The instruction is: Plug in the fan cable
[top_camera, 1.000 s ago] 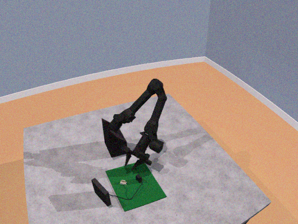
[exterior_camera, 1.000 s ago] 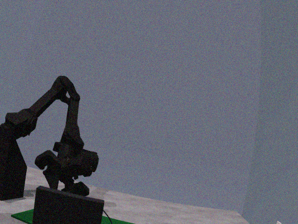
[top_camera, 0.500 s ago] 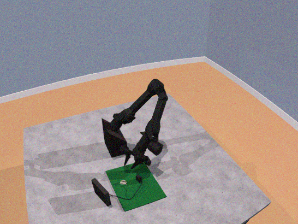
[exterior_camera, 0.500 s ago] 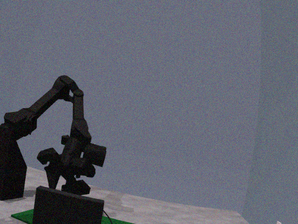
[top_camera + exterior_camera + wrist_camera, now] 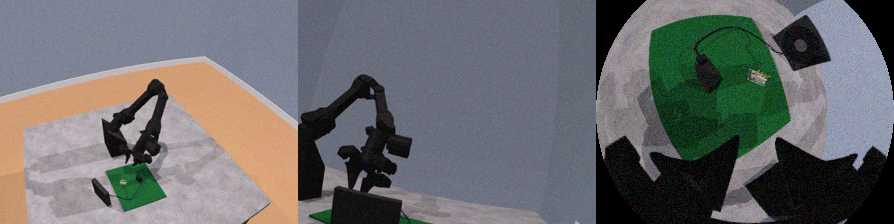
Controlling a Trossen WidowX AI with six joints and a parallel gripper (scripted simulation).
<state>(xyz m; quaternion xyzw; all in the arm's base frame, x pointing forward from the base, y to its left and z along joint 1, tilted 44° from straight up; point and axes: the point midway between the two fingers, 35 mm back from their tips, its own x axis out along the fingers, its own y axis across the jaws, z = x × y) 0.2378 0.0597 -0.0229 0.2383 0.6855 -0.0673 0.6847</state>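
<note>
The black plug (image 5: 138, 178) (image 5: 708, 74) on the fan's cable is at the green board (image 5: 147, 195) (image 5: 671, 45), apart from the header. The pale four-pin header (image 5: 123, 182) (image 5: 757, 77) stands on the board with its pins bare, between the plug and the fan. The black fan (image 5: 101, 192) (image 5: 366, 206) (image 5: 801, 44) stands on edge beside the board. The thin cable (image 5: 120, 196) (image 5: 727, 28) runs from it to the plug. My gripper (image 5: 130, 164) (image 5: 356, 189) (image 5: 757, 140) is open and empty, above the board's edge nearest the arm base, touching neither plug nor header.
The arm's dark base (image 5: 113, 142) (image 5: 310, 175) stands on the grey table (image 5: 68, 131) behind the board. The fan stands upright at the board's side, and the cable arcs over the board between fan and plug. Arm shadows fall across board and table.
</note>
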